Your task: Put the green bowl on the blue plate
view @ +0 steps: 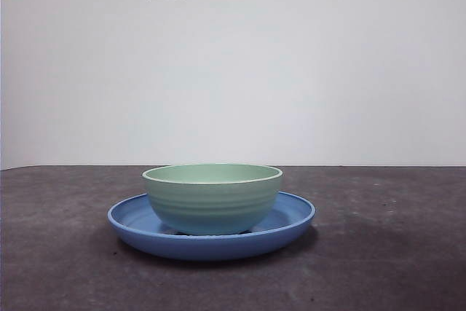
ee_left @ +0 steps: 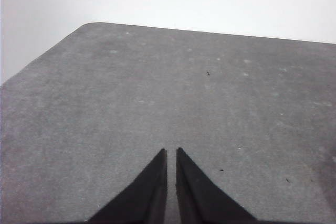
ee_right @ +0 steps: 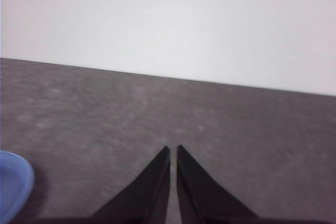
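The pale mint-green ridged bowl (view: 212,198) sits in the glossy blue round plate (view: 291,221); both grippers' jaws are pressed together, empty, and should keep clear of it.

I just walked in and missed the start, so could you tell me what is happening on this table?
Nothing is being handled right now. The green bowl sits upright inside the blue plate on the dark table. The left gripper and the right gripper are both shut and empty above bare tabletop; only the plate's edge shows beside the right one.
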You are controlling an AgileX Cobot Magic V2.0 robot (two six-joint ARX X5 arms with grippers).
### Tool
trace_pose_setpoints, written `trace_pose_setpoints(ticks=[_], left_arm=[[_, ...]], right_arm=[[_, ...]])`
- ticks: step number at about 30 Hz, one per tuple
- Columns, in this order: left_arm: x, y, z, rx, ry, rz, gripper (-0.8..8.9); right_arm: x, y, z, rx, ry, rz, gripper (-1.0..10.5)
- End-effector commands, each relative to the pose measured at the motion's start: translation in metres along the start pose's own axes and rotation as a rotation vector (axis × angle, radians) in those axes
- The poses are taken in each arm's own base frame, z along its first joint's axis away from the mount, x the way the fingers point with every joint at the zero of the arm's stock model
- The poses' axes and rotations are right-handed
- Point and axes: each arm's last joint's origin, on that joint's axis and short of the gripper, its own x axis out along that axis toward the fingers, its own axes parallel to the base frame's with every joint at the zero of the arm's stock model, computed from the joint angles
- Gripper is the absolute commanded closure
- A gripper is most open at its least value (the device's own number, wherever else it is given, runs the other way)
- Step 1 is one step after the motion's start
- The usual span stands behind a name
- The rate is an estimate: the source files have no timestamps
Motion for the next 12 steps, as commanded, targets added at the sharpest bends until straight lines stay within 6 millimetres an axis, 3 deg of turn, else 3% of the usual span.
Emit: trace_pose_setpoints(ticks=[1, 7, 12], left_arm=[[0.002, 0.001, -0.005, -0.006, 0.005, 0.005, 7.86], [0.002, 0.001, -0.005, -0.006, 0.005, 0.005, 7.86], [0.002, 0.001, -0.005, -0.006, 0.005, 0.005, 7.86]], right_arm=[[0.000, -0.003, -0.016, 0.026, 0.007, -0.084, 9.3], [0.000, -0.006, -0.037, 0.047, 0.030, -0.217, 9.3], [-0.002, -0.007, -0.051, 0.049, 0.164, -0.241, 9.3]])
